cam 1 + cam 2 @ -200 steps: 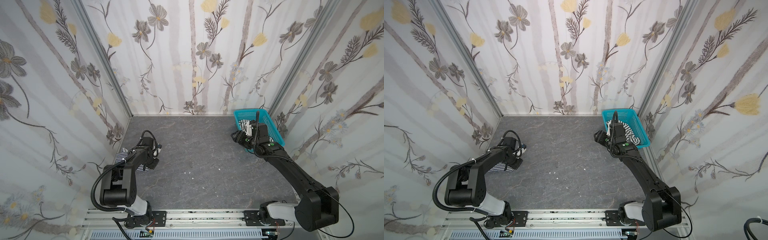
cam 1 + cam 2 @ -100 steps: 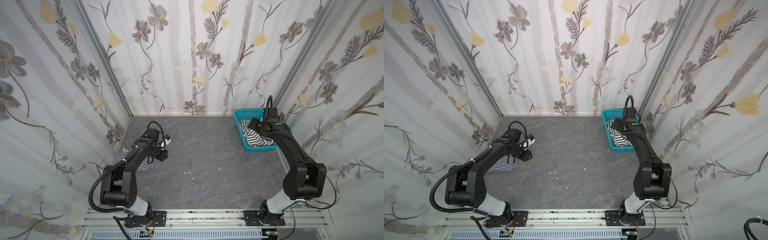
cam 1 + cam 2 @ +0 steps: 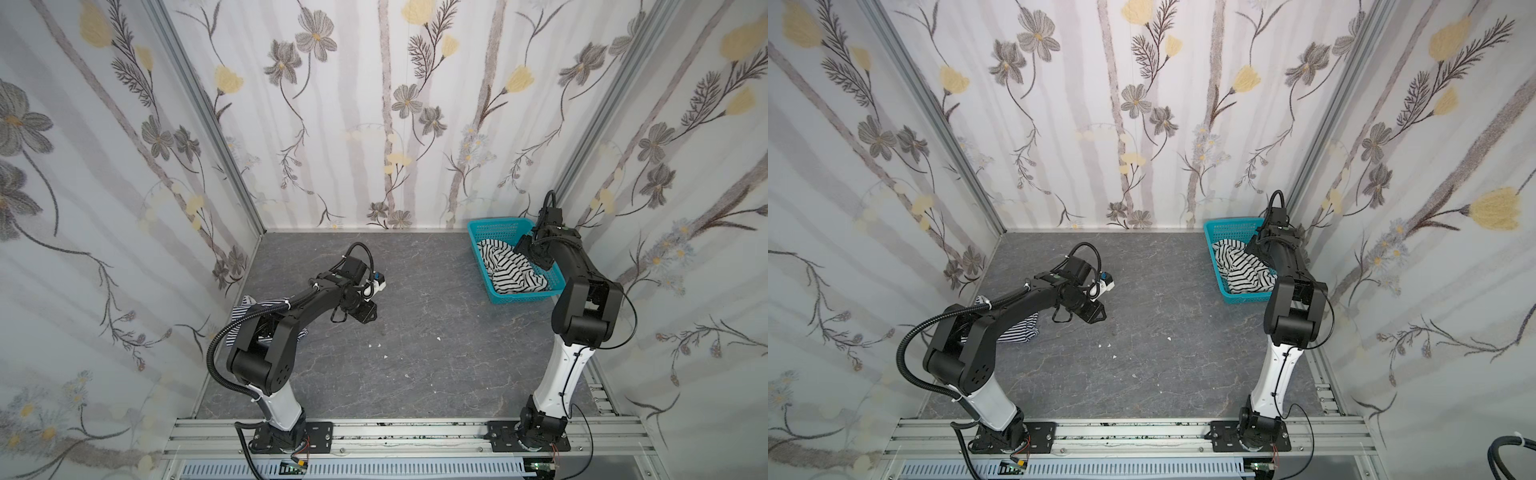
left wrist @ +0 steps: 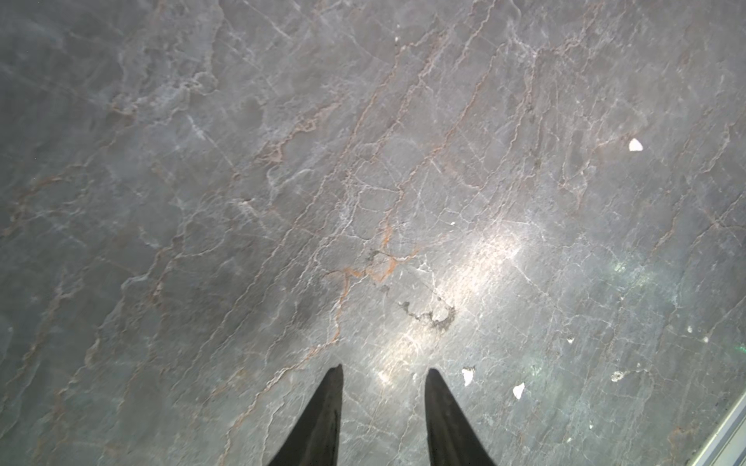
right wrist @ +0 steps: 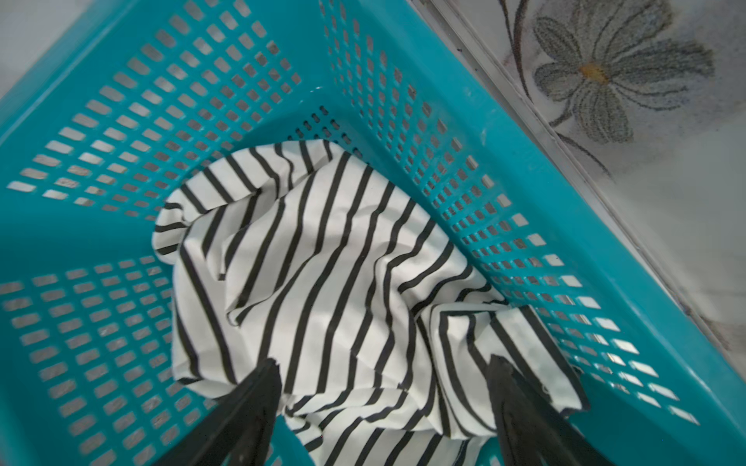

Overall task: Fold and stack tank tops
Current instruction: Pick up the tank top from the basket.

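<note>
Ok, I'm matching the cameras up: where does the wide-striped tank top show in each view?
Both top views: wide-striped tank top crumpled inside the teal basket, far right corner of the tabletop.
Left wrist: not in it.
Right wrist: fills the middle, ahead of the open right gripper.
Shared landmark: the teal basket and its perforated walls.

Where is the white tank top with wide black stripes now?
In both top views the white black-striped tank top lies crumpled inside the teal perforated plastic basket in the far right corner.
</note>
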Controlling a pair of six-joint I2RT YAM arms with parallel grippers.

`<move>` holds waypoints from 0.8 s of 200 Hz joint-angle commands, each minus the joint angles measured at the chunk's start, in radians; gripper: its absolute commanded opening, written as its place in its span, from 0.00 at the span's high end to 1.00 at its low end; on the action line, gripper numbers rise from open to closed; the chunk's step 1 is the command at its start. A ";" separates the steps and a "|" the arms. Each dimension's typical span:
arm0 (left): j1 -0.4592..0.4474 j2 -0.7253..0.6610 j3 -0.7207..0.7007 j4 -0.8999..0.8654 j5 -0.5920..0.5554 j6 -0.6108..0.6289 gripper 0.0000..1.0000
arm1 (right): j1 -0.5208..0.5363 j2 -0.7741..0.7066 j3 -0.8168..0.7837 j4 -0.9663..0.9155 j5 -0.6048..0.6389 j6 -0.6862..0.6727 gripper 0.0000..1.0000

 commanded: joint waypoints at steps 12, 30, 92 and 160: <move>-0.002 0.000 -0.017 0.032 -0.009 -0.014 0.64 | -0.016 0.066 0.016 -0.066 0.102 -0.046 0.18; -0.002 -0.003 -0.023 0.039 -0.010 -0.014 0.63 | -0.015 0.081 -0.009 -0.064 0.069 -0.057 0.19; -0.003 0.010 -0.019 0.059 -0.012 -0.025 0.63 | 0.011 0.035 -0.139 0.010 0.024 -0.056 0.46; -0.003 0.011 -0.038 0.076 -0.022 -0.029 0.63 | 0.015 -0.135 -0.202 0.108 -0.160 -0.024 1.00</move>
